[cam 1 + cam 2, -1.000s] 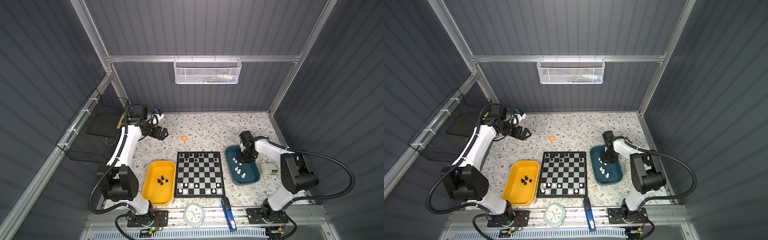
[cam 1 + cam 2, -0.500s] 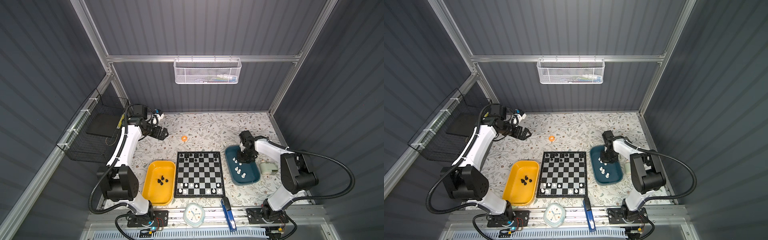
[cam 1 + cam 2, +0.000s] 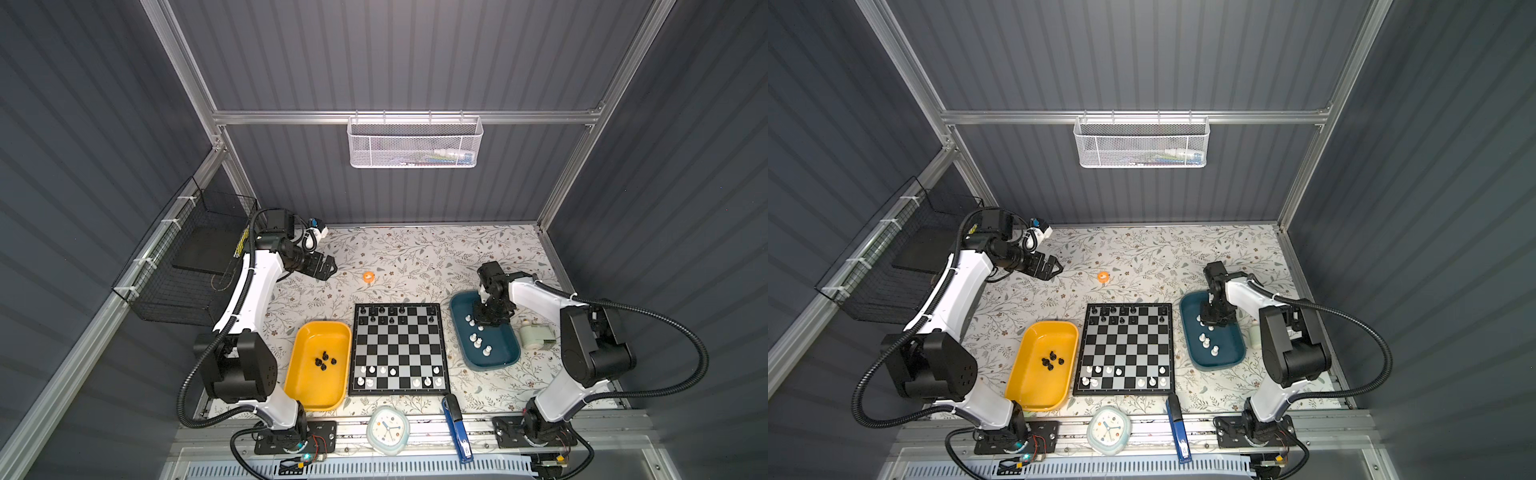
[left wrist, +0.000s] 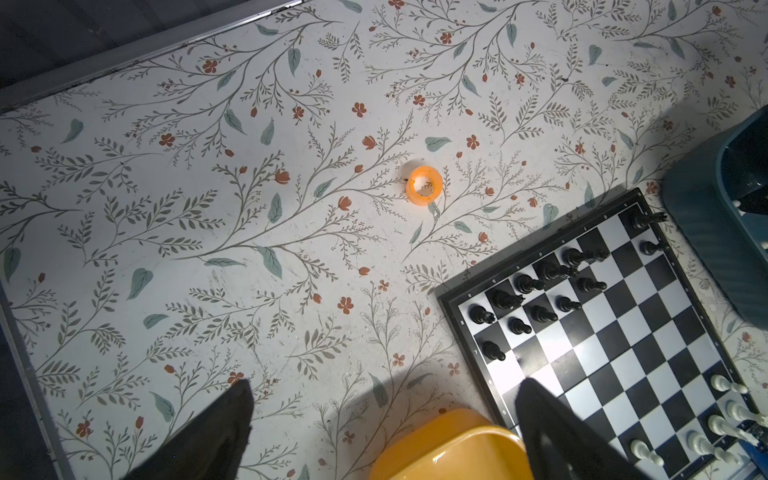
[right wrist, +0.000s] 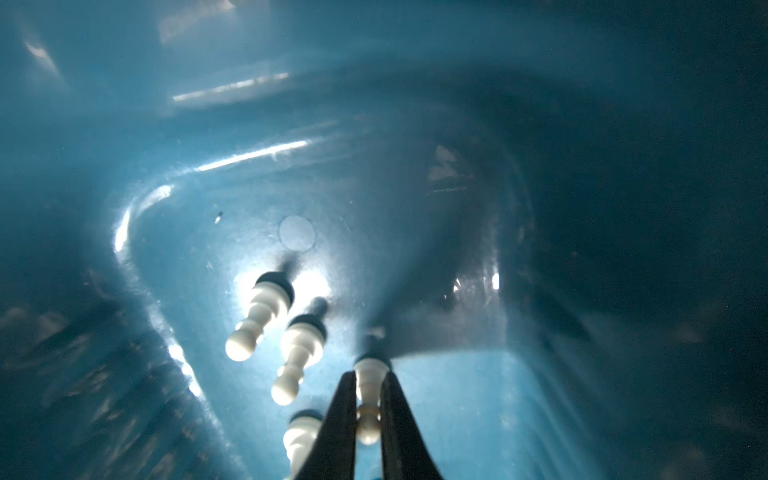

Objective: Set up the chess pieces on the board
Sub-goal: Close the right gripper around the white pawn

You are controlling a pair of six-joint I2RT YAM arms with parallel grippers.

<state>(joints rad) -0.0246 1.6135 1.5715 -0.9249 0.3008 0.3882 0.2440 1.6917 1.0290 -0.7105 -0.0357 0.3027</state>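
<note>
Right fingers [image 5: 338, 415] pinch a white pawn [image 5: 368, 386] in the teal tray [image 3: 505, 357] by the tabletop's [image 3: 415, 257] right edge, lifted or not I can't tell; left fingers [image 4: 224, 424] wide; board [image 3: 399, 349] mid-front.

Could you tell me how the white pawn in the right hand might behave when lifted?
Probably stiff and very light: the white pawn looks like small moulded plastic. Its glossy, rounded stem may slip or swivel between the narrow fingers of the right hand.

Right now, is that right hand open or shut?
Shut: the right hand pinches a white chess piece inside the teal tray.
</note>
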